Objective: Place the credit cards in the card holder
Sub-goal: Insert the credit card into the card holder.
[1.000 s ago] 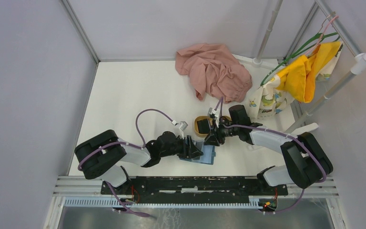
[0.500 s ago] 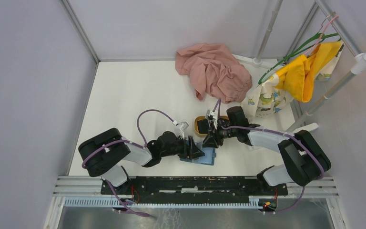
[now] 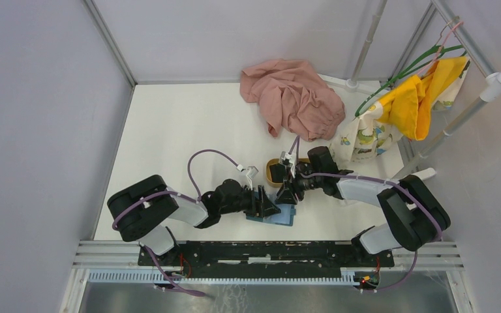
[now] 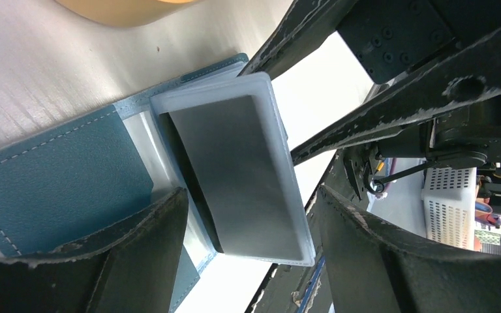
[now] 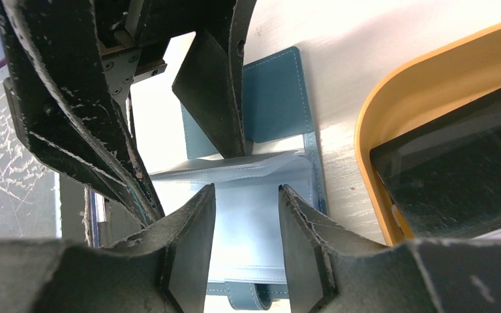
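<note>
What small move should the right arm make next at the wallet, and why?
Probably raise the right gripper a little, off the card holder. In the left wrist view one credit card seems to sit fully inside the clear sleeve, while another black card lies in the tan tray, ready to be fetched.

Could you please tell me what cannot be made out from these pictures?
- Top external: card holder mostly hidden under left claw and right claw.
- Right wrist: black card in tray cut off by frame edge; count unclear.
- Left wrist: right claw's tips hidden behind clear sleeve; grip unclear.
</note>
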Available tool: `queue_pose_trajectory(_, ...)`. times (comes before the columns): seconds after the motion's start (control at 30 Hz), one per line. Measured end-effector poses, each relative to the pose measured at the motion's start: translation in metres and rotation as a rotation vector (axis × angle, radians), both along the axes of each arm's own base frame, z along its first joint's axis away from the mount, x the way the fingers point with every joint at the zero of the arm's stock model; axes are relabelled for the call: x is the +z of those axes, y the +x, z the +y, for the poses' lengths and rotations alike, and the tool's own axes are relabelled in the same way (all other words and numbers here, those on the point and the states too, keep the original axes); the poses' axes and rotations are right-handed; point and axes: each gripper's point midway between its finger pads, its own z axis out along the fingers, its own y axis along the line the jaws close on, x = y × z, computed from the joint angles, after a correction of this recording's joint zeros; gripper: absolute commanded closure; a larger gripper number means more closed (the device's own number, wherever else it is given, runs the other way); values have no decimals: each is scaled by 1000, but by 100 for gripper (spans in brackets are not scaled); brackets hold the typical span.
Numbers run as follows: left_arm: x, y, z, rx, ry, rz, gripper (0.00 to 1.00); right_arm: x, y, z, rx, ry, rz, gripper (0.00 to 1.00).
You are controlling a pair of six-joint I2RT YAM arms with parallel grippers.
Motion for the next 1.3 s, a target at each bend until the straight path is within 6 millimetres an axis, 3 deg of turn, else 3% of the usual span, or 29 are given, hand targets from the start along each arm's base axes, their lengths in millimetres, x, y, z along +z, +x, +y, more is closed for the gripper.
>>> queue_pose_trajectory(0.2,2,1,0,8,-13,16,18,-8,-5,3,12,-22,13,49)
queue_pose_trajectory(0.7,11,8,6,51,-27,39,19,-9,-5,4,13,-22,13,49)
queue_pose_trajectory(0.87,19,9,10,71,-26,29,26,-11,-5,3,13,-25,17,49)
queue_pose_trajectory(1.07,11,9,16,83,12,49,40,-11,-5,4,14,-24,17,49)
queue_pose_trajectory(1.3,11,8,16,79,13,54,42,-9,-5,5,15,-13,22,49)
